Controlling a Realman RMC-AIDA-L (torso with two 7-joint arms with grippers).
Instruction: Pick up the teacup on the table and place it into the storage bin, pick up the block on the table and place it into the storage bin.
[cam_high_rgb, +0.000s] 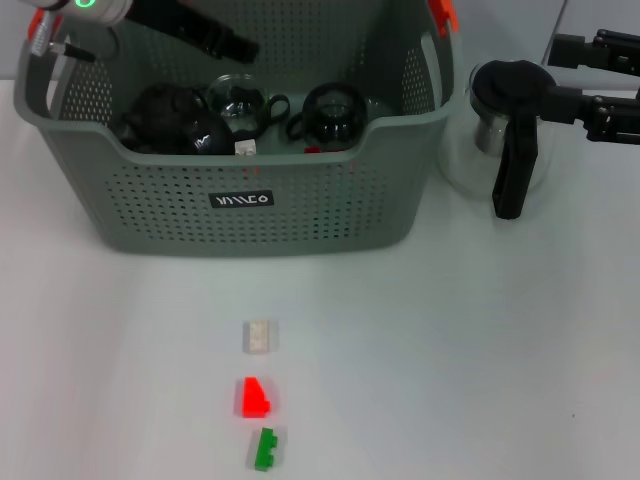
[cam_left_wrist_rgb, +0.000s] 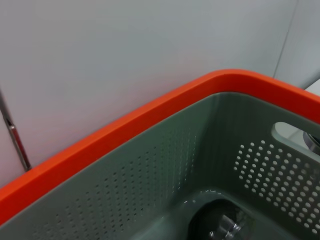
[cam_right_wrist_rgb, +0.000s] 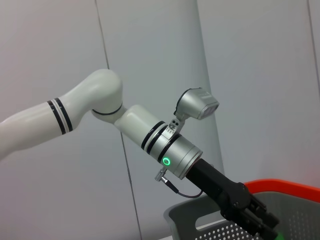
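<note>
Storage bin (cam_high_rgb: 330, 205) as landmark, on white tabletop (cam_high_rgb: 480, 360). Teacups (cam_high_rgb: 335, 112) already inside bin. White block (cam_high_rgb: 260, 336), red block (cam_high_rgb: 254, 397), green block (cam_high_rgb: 265, 450) in a row in front of bin, untouched. Left hand (cam_high_rgb: 235, 47) over bin interior, grip state cannot tell. Right hand (cam_high_rgb: 610, 105) beside bin at glass teapot (cam_high_rgb: 505, 140), grip unclear. Risks: left arm snagging bin rim on exit; small blocks slipping from grasp; teapot knocked.

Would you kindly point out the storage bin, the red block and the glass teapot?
storage bin (cam_high_rgb: 330, 215): head view, front wall.
red block (cam_high_rgb: 254, 397): head view, top face.
glass teapot (cam_high_rgb: 513, 172): head view, black handle.
</note>
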